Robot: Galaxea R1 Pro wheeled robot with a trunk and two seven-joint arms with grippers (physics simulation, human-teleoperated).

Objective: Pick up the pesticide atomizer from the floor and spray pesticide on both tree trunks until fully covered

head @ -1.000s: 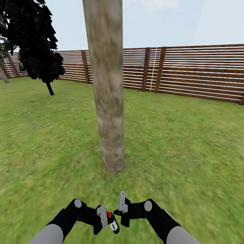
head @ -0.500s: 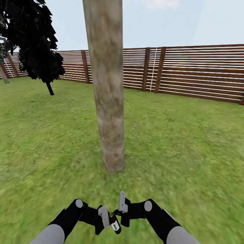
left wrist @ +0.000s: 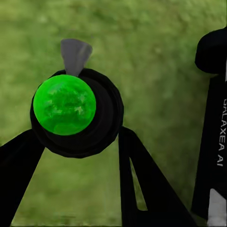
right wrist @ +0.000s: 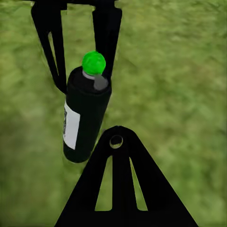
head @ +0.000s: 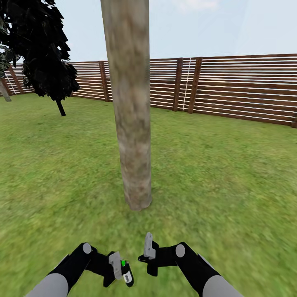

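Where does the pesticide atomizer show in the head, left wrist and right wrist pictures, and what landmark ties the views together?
Head view: pesticide atomizer low and left of centre, in the left gripper.
Left wrist view: seen top-on, its green cap left of centre.
Right wrist view: the dark bottle with a white label, left of centre.
Shared landmark: the green cap, over the grass.

Black-foliaged conifer [head: 43, 49] at far left, thin dark stem [head: 61, 108] rising from grass, pale hazy sky [head: 206, 24] overhead
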